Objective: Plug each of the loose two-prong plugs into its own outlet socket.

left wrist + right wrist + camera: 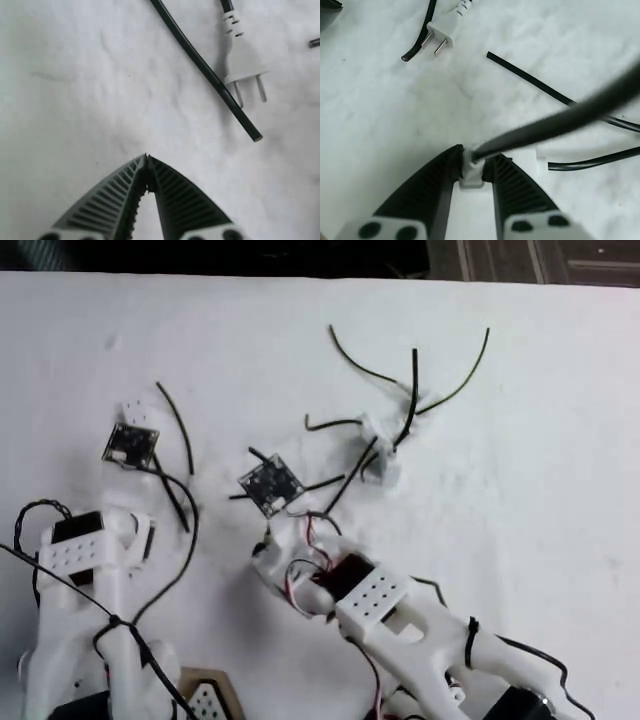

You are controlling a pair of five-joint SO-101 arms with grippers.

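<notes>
The held plug (471, 176) is white and is pinched by the right gripper (472, 156), with its black cord (560, 117) leading away. This gripper is just beside a white socket (270, 486). A loose plug (243, 60) lies flat on the worktop (75, 75), apart from the left gripper (146, 161), which is pressed together on nothing.

Over the white desk (520, 390) two small black square camera boards were well apart: the left board (130, 445), with part of the left gripper just beside its far edge, and the middle board (270, 486). To the right of the middle one sat a clump of white plugs (380, 455), their thin black cords (352, 362) fanning outward. The left arm (85, 550) stood at the near left, while the right arm (380, 602) slanted in from the near right, the middle board at its front end.
</notes>
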